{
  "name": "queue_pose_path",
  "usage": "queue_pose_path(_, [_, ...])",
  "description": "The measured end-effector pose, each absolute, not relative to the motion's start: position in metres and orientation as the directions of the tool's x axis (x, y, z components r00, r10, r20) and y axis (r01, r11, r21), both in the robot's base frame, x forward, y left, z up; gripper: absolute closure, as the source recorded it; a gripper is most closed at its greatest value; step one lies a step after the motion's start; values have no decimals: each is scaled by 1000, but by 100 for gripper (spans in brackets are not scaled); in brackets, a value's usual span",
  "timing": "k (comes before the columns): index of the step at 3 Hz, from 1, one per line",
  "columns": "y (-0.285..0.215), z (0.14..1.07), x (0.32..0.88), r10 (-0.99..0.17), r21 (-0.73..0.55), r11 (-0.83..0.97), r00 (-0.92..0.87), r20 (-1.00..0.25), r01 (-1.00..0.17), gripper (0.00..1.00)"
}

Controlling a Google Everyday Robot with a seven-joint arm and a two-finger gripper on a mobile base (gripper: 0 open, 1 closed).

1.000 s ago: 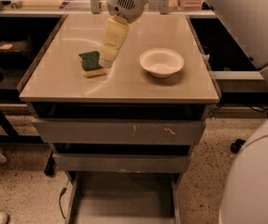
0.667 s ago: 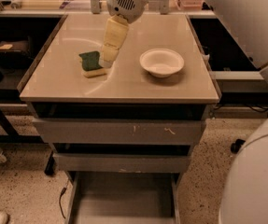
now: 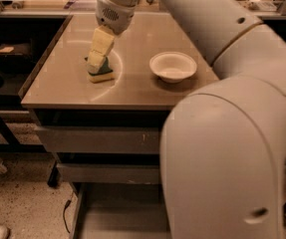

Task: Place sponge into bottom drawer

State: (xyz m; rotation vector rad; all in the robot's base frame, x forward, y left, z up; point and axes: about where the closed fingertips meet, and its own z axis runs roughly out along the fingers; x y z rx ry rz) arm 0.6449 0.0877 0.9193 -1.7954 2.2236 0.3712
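The sponge [image 3: 102,75], dark green on top with a yellow base, lies on the left half of the cabinet top [image 3: 132,91]. My gripper [image 3: 96,63] comes down from the upper left, and its pale yellow tip hangs above the sponge's back edge, hiding part of it. The bottom drawer [image 3: 117,215] is pulled out near the floor, showing a flat grey bed and a thin left rail. My white arm [image 3: 222,148] covers the drawer's right part.
A white bowl [image 3: 173,66] stands on the top to the right of the sponge. Two upper grey drawers [image 3: 97,139] are pushed in. Dark shelving [image 3: 5,59] stands to the left, and a cable [image 3: 65,210] lies on the speckled floor.
The gripper has moved left and down, from beside the sponge to above it. My arm's bulky links have swung into the right foreground, covering much of the drawers.
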Motion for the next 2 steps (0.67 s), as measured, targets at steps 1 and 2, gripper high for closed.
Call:
queue_pose_path(1, [102,894,668,-907,73,248,-258,-333,-966,0])
queue_pose_path(2, [108,891,676,-900,62,253,-259,-351,-965,0])
